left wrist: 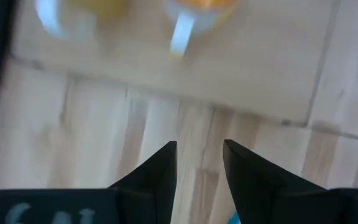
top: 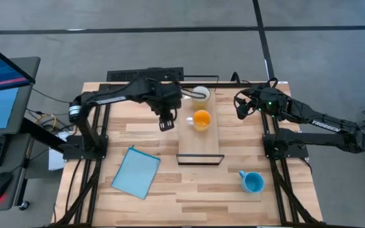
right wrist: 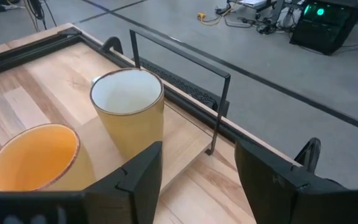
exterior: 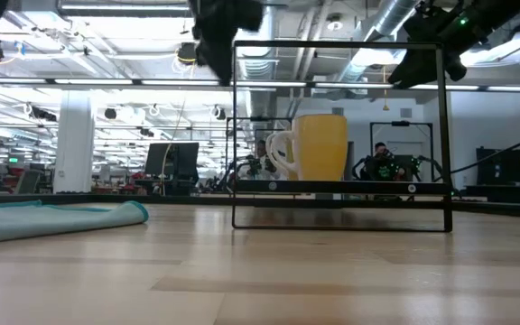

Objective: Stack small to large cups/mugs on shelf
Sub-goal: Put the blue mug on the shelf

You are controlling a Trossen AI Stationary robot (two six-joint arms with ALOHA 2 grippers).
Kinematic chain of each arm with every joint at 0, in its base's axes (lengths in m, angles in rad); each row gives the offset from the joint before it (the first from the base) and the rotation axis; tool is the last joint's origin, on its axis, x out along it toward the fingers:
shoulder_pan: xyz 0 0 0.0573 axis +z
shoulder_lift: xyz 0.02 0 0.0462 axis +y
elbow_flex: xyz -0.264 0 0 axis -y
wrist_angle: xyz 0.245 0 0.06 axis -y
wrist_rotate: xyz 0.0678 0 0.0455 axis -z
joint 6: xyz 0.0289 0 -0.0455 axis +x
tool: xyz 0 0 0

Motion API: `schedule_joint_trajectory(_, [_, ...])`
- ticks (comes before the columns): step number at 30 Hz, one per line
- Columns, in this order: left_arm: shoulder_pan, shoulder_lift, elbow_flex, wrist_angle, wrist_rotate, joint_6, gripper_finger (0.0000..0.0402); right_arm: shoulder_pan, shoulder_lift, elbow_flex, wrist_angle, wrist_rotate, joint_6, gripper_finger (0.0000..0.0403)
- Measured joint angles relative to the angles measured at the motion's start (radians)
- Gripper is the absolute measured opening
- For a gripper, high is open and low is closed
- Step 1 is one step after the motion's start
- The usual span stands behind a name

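Note:
The light-wood shelf lies mid-table, raised on a black wire frame. The pale yellow mug stands upright at its far end. The orange mug stands upright just nearer, its white handle pointing left. The blue mug stands on the table near the right front corner. My left gripper hovers open over the table, just left of the orange mug. My right gripper hangs open, right of the shelf's far end, facing both mugs.
A light-blue sheet lies flat on the table's near left part. A tall black wire frame rises around the shelf's far end. Bare tabletop shows between the shelf and the blue mug. A monitor, keyboard and mouse sit off the table's left.

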Motion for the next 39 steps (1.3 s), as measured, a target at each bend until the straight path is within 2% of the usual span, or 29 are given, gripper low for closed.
schedule_joint_trajectory(3, [-0.013, -0.067, -0.021, 0.104, 0.000, 0.007, 0.0121, 0.000, 0.000, 0.000, 0.000, 0.000, 0.000, 0.0221])
schedule_joint_trajectory(7, [-0.027, -0.184, -0.151, 0.324, -0.001, 0.017, 0.0121, 0.000, -0.001, 0.000, 0.000, 0.000, 0.000, 0.0221])
schedule_joint_trajectory(15, [-0.023, -0.486, -0.626, 0.842, -0.032, -0.056, 0.0121, 0.000, -0.006, 0.000, 0.000, -0.001, 0.008, 0.0221])
schedule_joint_trajectory(18, [-0.023, -0.586, -0.765, 1.014, -0.026, -0.058, 0.0121, 0.000, -0.006, 0.004, -0.001, -0.006, 0.050, 0.0221])
schedule_joint_trajectory(20, [-0.023, -0.647, -0.844, 1.086, -0.025, -0.059, 0.0121, 0.000, -0.006, 0.015, -0.006, -0.047, 0.058, 0.0221])
schedule_joint_trajectory(26, [-0.023, -0.781, -1.030, 1.262, -0.022, -0.060, 0.0121, 0.000, -0.006, 0.042, -0.007, -0.333, 0.087, 0.0221])
schedule_joint_trajectory(30, [-0.023, -0.832, -1.132, 1.383, -0.021, -0.044, 0.0121, 0.012, -0.007, 0.045, -0.013, -0.464, 0.147, 0.0221])
schedule_joint_trajectory(35, [-0.023, -0.850, -1.239, 1.505, -0.021, -0.053, 0.0121, 0.054, 0.001, 0.077, -0.196, -0.510, 0.253, 0.0221])
schedule_joint_trajectory(39, [-0.022, -0.850, -1.281, 1.508, -0.021, -0.075, 0.0121, 0.117, 0.023, 0.127, -0.401, -0.522, 0.407, 0.0221])
